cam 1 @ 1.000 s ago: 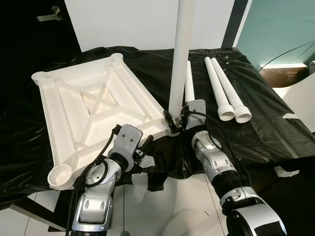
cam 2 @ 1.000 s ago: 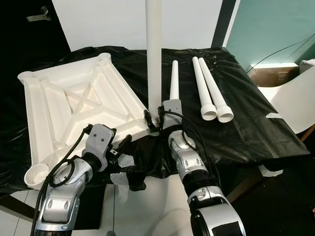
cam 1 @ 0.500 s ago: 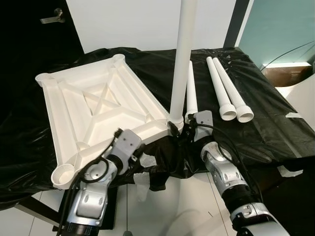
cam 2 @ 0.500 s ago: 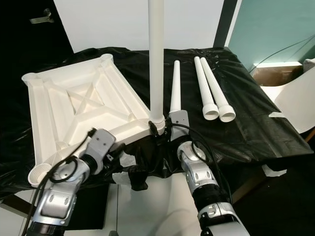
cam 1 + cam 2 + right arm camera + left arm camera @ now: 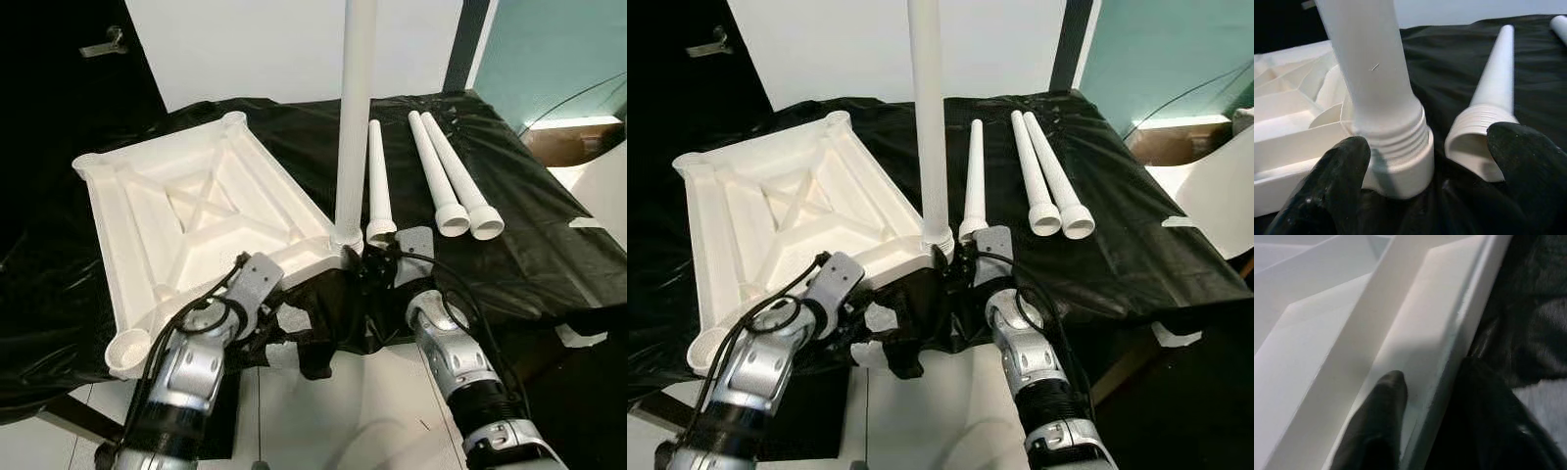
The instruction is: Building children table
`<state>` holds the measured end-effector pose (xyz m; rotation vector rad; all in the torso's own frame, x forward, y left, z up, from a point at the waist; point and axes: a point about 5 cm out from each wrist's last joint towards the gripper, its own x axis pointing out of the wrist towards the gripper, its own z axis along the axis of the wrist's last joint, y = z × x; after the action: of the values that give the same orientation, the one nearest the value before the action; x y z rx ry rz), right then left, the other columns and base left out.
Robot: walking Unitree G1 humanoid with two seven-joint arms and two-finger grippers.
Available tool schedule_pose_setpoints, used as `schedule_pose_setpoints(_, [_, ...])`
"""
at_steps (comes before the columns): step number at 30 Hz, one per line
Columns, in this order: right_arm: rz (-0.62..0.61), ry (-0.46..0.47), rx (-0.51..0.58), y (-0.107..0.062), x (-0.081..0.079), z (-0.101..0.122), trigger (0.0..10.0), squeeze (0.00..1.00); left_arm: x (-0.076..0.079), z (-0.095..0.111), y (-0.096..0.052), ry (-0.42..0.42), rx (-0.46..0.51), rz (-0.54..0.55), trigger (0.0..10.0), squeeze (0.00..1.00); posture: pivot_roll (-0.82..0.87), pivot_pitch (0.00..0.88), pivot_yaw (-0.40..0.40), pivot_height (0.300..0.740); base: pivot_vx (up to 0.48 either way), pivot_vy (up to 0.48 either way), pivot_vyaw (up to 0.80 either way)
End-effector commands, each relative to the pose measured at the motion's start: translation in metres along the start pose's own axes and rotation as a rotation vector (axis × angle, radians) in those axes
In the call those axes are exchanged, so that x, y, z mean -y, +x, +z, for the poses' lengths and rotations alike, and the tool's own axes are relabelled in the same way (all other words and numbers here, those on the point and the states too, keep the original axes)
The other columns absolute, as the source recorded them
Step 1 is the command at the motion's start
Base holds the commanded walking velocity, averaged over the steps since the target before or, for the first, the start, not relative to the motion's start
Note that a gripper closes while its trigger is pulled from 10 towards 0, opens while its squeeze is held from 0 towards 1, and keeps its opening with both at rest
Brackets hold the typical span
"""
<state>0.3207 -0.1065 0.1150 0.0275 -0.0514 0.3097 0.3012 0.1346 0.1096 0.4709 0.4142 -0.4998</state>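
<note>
The white tabletop [image 5: 196, 211] lies upside down on the black-covered table. One white leg [image 5: 353, 117] stands upright in its near right corner socket [image 5: 345, 238]. My left gripper [image 5: 1442, 377] is open astride the tabletop's front rim, one finger [image 5: 1386, 396] inside the rim and the other outside. My right gripper [image 5: 1432, 152] is open just in front of the leg's threaded base [image 5: 1396, 147], its fingers wide apart and off it. Three loose legs [image 5: 376, 176] [image 5: 436, 171] [image 5: 460, 176] lie on the cloth to the right, the nearest with its wide end beside the right gripper.
Black cloth [image 5: 529, 264] hangs over the table's front edge, close to my arms. A cardboard box [image 5: 568, 142] and a white furniture part [image 5: 602, 191] stand at the far right. White floor shows below, and a dark door with a handle [image 5: 103, 44] is at the back left.
The view has shifted. My right wrist has drawn back from the leg's base, and the leg now stands straighter in its socket. The left gripper has come down over the front rim.
</note>
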Motion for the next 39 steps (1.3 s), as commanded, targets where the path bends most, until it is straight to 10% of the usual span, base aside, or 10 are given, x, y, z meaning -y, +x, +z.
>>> schedule_pose_setpoints(1, [-0.018,0.015,-0.01,-0.002,0.003,-0.001,10.0,0.0,-0.011,-0.008,0.0,-0.009,-0.056,0.088,0.0,0.0,0.03,0.0,0.045,0.74,0.0,0.0,0.0])
schedule_pose_setpoints(17, [-0.039,0.019,-0.005,-0.002,0.005,0.001,10.0,0.0,-0.018,0.012,0.011,-0.011,-0.025,0.124,0.0,0.0,0.02,0.0,0.056,0.74,0.0,0.0,0.0])
schedule_pose_setpoints(18, [-0.041,0.023,-0.003,-0.001,0.003,0.001,10.0,0.0,-0.009,0.024,0.018,-0.011,0.001,0.128,10.0,0.0,0.01,0.0,0.062,0.74,0.0,0.0,0.0])
schedule_pose_setpoints(19, [-0.041,0.026,-0.001,0.0,0.002,0.001,10.0,0.0,-0.002,0.032,0.024,-0.01,0.02,0.129,10.0,0.0,0.01,0.0,0.062,0.74,0.0,0.0,0.0])
schedule_pose_setpoints(20, [-0.041,0.028,0.001,0.0,0.001,0.002,10.0,0.0,0.006,0.038,0.028,-0.036,0.034,0.11,10.0,1.0,0.01,0.0,0.063,0.74,0.0,0.0,0.0])
schedule_pose_setpoints(27, [-0.038,0.036,0.013,0.003,-0.001,0.005,10.0,0.0,0.013,0.046,0.029,-0.047,0.059,0.089,10.0,0.9,0.01,0.0,0.066,0.74,0.0,0.0,0.0])
schedule_pose_setpoints(28, [-0.038,0.037,0.013,0.003,-0.001,0.005,10.0,0.0,0.011,0.049,0.027,-0.048,0.07,0.09,10.0,0.0,0.01,0.0,0.066,0.74,0.0,0.0,0.0])
schedule_pose_setpoints(39, [0.067,0.071,-0.033,0.015,-0.018,0.008,10.0,0.0,-0.03,0.072,-0.004,-0.07,0.196,0.101,10.0,0.0,0.03,0.0,0.065,0.74,0.0,0.0,0.0])
